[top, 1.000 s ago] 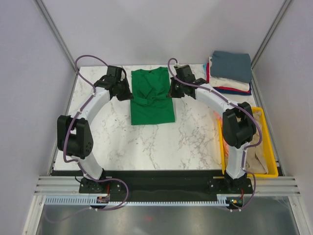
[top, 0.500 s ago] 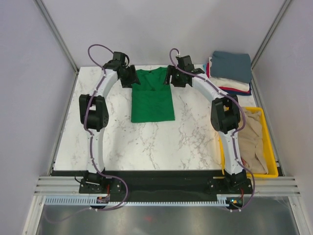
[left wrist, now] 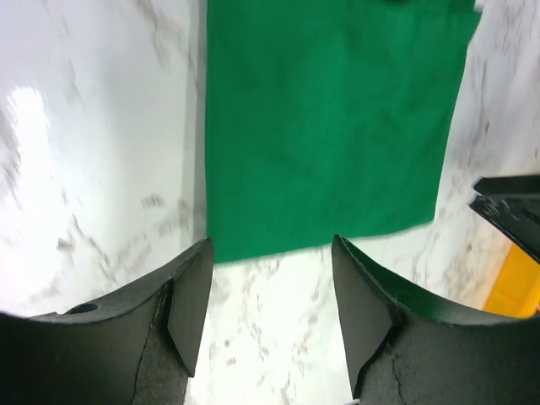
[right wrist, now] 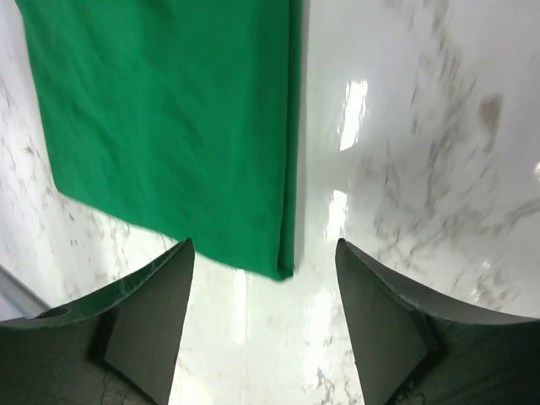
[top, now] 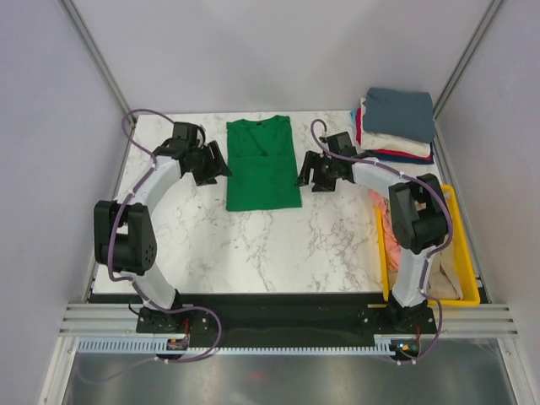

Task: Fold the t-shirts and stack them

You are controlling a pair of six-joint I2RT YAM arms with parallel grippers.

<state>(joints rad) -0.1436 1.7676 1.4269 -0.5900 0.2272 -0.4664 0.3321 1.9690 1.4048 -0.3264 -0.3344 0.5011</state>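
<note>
A bright green t-shirt lies flat on the marble table as a long narrow rectangle, collar at the far end. My left gripper stands open just left of it with nothing between its fingers. My right gripper stands open just right of it, also holding nothing. The left wrist view shows the green t-shirt beyond my open left gripper. In the right wrist view the shirt's folded edge and near corner lie ahead of my open right gripper. Folded t-shirts are stacked at the back right, a slate blue one on top.
A yellow bin stands along the table's right edge with beige and pink cloth in it. The cell's grey walls close in the back and sides.
Both grippers were shut on bunched green fabric near the shirt's middle. They have opened and drawn back to either side, and the shirt now lies flat and narrow.
</note>
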